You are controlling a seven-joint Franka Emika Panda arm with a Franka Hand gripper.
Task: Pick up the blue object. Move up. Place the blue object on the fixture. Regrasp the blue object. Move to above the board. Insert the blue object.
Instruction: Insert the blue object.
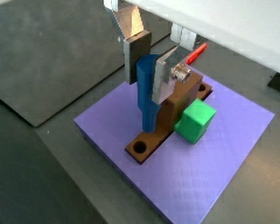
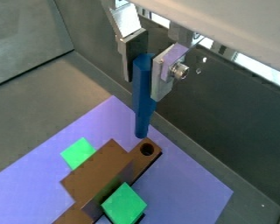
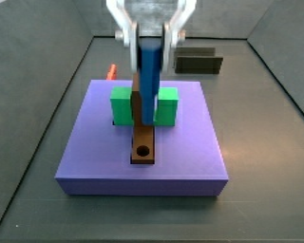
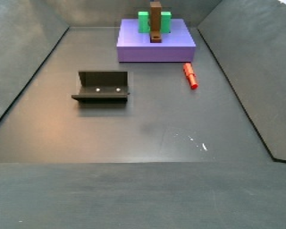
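Claw (image 2: 150, 54) clamps blue object (image 2: 143, 96) upright, above board (image 2: 189, 188) hole.

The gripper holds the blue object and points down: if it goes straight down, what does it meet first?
Probably the brown strip on the board. The gripper holds the blue object upright, its lower end just above the strip's round hole; whether it is exactly centred is unclear.

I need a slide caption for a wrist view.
Gripper holds the blue peg upright above the brown strip's hole.
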